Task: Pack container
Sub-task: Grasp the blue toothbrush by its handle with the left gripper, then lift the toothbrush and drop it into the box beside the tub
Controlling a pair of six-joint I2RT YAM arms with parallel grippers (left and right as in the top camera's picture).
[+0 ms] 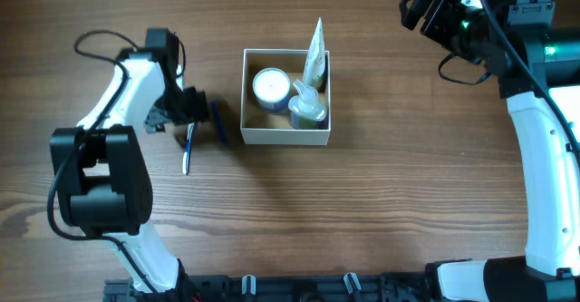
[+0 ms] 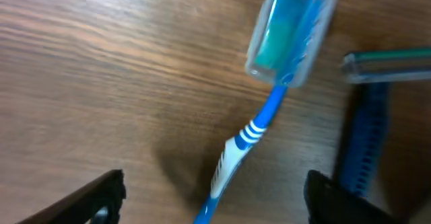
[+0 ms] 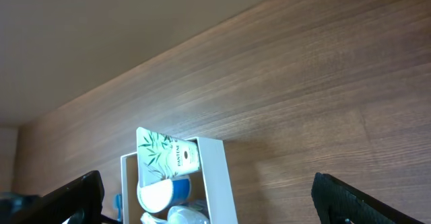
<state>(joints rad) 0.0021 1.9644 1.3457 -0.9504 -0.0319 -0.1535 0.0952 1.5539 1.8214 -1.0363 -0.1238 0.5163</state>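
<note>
"What was the left gripper point(image 2: 215, 180) doing?"

"It hung over the toothbrush point(image 2: 248, 135), wide open, with nothing in it. The handle lay between its 2 fingers. I think it sat that way so the fingers could shut on the handle."

"What lay next to it?"

"A blue razor point(image 2: 367, 126), just off 1 finger."

"Where was the box point(image 1: 285, 136)?"

"On the table point(image 1: 381, 211), past the razor on that same side of the left gripper. It was near, but not under it. From the right gripper point(image 3: 207, 183) it lay ahead and low down, well apart."

"Did that one hold anything?"

"No. It was wide open and empty. It hung far off, I guess to leave room."

"Which way did the box point?"

"Its open side faced up. It was square, so no side was the long one. 2 walls ran along the lines in the wood."

"What was inside?"

"A jar point(image 1: 271, 86), a bottle point(image 1: 306, 108) and a tube point(image 1: 315, 53). The tube leaned on a wall and stuck out, maybe too long to lie flat."
</note>
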